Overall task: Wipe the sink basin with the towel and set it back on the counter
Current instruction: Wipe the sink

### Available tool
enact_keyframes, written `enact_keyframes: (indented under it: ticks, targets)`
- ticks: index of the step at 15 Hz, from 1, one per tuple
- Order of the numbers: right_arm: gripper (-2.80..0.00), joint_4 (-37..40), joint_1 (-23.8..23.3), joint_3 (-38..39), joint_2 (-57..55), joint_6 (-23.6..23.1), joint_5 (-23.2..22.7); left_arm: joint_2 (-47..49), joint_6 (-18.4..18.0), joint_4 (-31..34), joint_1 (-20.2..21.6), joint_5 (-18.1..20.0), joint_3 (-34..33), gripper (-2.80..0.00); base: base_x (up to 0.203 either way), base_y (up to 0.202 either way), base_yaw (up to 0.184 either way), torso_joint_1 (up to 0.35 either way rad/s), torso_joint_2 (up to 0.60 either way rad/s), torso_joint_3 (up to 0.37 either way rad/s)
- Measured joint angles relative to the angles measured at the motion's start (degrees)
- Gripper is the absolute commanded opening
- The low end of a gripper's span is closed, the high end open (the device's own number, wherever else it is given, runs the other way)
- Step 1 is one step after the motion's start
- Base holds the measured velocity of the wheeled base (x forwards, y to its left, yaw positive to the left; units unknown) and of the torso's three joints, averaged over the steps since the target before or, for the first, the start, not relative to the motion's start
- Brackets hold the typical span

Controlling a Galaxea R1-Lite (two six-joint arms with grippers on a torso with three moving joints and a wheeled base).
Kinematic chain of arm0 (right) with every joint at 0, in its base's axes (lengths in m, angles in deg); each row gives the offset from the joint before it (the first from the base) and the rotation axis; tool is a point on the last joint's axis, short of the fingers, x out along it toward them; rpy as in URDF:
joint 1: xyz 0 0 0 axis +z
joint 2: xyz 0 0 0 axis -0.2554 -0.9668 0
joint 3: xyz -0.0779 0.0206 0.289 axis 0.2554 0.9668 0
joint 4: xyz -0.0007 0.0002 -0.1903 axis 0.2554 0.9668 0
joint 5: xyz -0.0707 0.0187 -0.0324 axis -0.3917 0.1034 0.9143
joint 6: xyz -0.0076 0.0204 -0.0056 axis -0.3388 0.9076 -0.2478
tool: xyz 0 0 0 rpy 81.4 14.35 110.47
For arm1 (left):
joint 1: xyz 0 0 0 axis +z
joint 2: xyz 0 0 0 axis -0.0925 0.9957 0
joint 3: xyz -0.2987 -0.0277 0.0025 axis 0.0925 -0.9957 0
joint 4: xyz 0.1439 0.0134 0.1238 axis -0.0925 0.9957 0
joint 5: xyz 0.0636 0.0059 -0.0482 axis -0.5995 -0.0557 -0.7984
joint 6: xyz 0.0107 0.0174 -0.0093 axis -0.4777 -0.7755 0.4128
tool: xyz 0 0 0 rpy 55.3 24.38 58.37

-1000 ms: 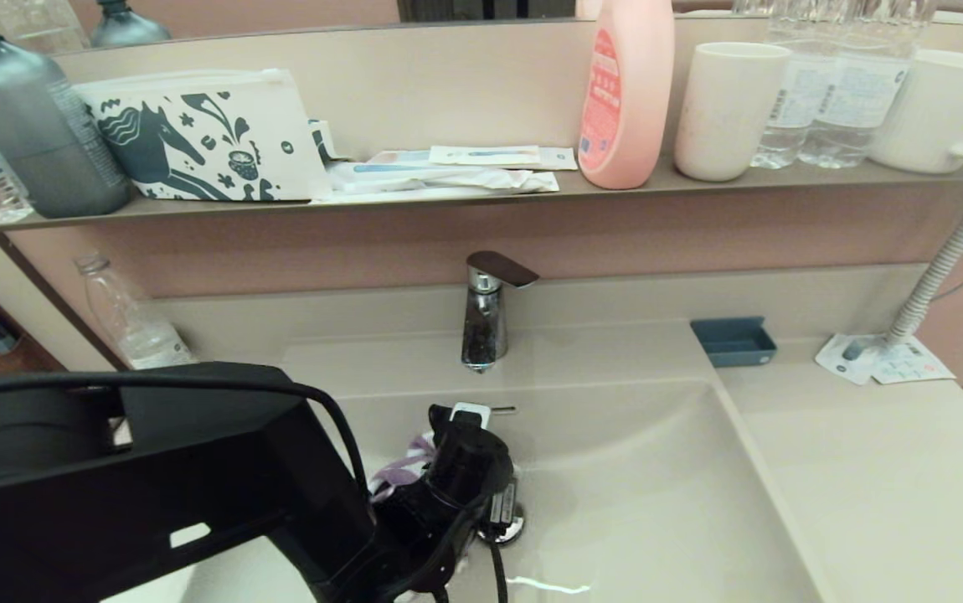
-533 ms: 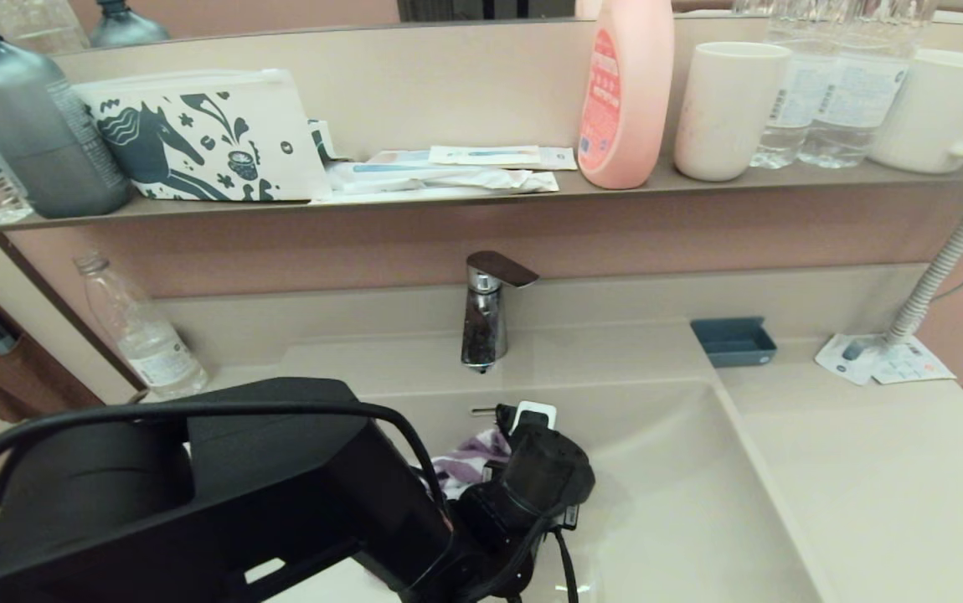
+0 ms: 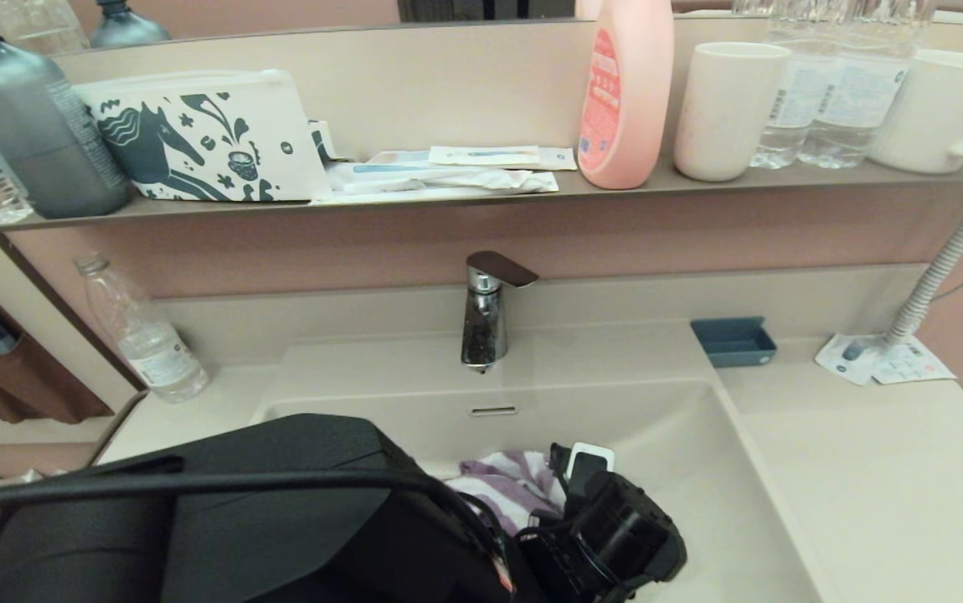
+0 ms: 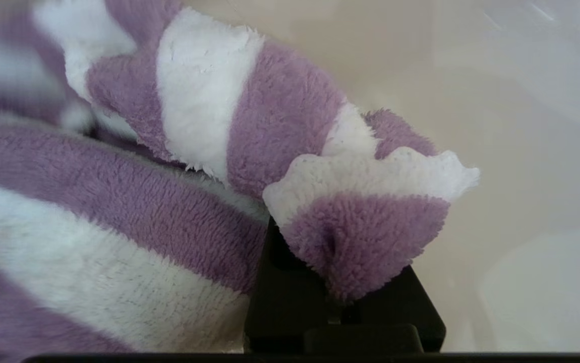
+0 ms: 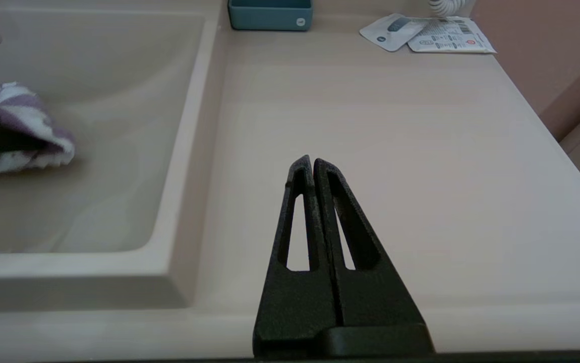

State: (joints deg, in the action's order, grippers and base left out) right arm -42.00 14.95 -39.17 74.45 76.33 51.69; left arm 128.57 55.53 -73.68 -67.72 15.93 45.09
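Note:
The purple and white striped towel [image 3: 505, 488] lies bunched low in the cream sink basin [image 3: 691, 469], right of its middle. My left gripper [image 4: 341, 302] is shut on a fold of the towel [image 4: 219, 126], pressing it against the basin floor [image 4: 522, 151]. In the head view the left arm's black wrist covers the fingers and the drain plug. The overflow slot [image 3: 493, 411] shows on the back wall. My right gripper [image 5: 312, 162] is shut and empty, hovering over the counter [image 5: 396, 126] near its front edge. It is out of the head view.
A chrome faucet [image 3: 486, 314] stands behind the basin. On the counter [image 3: 867, 477] sit a blue tray [image 3: 733, 341] and paper packets [image 3: 883, 360]. A plastic bottle [image 3: 142, 335] stands at the back left. The shelf [image 3: 699, 180] above carries a horse-print pouch, bottles and cups.
My left arm has swept to the right and toward the basin's front, dragging the towel with it. The overflow slot is now uncovered. The right side of the counter looks the same.

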Motion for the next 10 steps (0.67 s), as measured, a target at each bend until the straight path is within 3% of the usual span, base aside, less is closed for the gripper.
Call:
enact_keyframes:
  ticks: [4,10]
  targets:
    - [-2.80,0.00,0.00,0.00,0.00,0.00,0.00,-3.13,9.10,14.57,-4.77,1.86,2.33,-2.80,0.000,0.000,0.000,0.000,0.00,0.000]
    - [-2.80,0.00,0.00,0.00,0.00,0.00,0.00,-5.10,13.75,26.40,-3.94,4.71,1.51,-2.80,0.000,0.000,0.000,0.000,0.00,0.000]
